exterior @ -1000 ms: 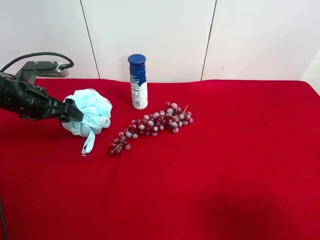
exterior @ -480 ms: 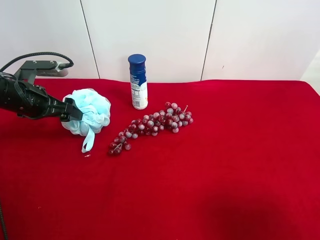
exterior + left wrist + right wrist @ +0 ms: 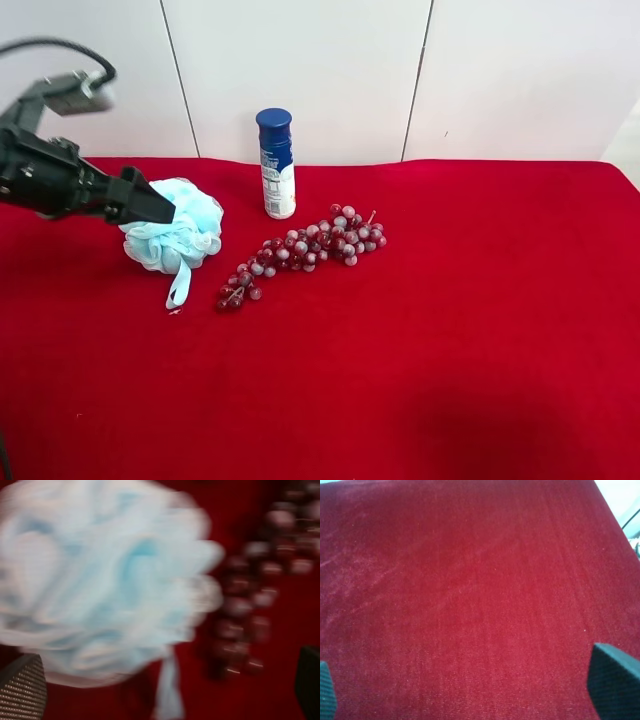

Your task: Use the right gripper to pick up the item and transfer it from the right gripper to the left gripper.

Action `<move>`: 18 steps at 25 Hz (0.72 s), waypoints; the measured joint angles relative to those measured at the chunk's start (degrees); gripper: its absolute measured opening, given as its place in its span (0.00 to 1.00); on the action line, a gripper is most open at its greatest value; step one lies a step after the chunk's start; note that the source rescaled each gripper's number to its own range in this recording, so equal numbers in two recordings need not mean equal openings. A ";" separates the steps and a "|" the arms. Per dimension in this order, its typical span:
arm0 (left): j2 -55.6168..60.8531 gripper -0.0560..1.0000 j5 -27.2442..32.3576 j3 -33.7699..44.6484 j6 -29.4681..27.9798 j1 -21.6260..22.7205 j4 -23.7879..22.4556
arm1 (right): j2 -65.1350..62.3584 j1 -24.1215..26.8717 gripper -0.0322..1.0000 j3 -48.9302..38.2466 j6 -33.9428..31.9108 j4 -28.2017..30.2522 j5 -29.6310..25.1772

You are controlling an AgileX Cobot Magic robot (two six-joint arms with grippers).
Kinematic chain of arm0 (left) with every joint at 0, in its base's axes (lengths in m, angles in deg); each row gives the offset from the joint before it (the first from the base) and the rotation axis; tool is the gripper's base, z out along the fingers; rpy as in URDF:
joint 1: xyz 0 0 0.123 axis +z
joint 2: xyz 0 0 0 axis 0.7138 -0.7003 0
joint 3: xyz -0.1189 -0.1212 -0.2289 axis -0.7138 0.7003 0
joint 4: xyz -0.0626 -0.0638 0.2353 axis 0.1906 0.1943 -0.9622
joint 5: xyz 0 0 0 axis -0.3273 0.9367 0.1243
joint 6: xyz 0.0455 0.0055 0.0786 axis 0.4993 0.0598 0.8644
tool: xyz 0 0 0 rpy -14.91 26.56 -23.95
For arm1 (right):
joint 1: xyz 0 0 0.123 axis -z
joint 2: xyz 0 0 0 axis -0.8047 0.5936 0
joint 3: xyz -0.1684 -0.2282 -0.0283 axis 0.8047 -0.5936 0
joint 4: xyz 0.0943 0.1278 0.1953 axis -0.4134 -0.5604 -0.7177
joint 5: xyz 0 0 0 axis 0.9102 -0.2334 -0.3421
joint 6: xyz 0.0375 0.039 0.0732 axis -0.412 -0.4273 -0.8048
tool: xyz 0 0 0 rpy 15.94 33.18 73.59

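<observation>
Red cloth (image 3: 450, 330) covers the table before white wall panels. Bath pouf (image 3: 175, 235) lies on it beside the grape bunch (image 3: 305, 250) and the upright blue-capped bottle (image 3: 277, 165). Left gripper (image 3: 165, 208), jaws spread, sits above the pouf, clear of it. Right gripper (image 3: 470, 690), also spread, faces bare cloth.
</observation>
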State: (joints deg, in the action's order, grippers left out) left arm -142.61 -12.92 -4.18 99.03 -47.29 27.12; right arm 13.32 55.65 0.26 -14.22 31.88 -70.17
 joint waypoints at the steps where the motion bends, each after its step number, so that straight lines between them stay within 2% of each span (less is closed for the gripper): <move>1: 2.02 1.00 1.61 0.00 0.00 0.00 -0.89 | 0.00 0.00 1.00 0.00 0.00 0.00 0.00; 5: 9.70 1.00 8.48 0.00 -1.64 0.00 -8.17 | 0.00 0.00 1.00 0.00 0.00 0.00 0.00; 13: 24.79 1.00 19.18 0.00 -17.65 0.00 -29.06 | 0.00 0.00 1.00 0.00 0.00 0.00 0.00; 18: 34.35 1.00 24.99 0.32 -25.97 0.00 -38.11 | 0.00 0.00 1.00 0.00 0.00 0.00 0.00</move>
State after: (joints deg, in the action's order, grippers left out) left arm -108.26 12.07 -3.86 73.06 -47.29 -10.99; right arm 13.32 55.65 0.26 -14.22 31.88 -70.17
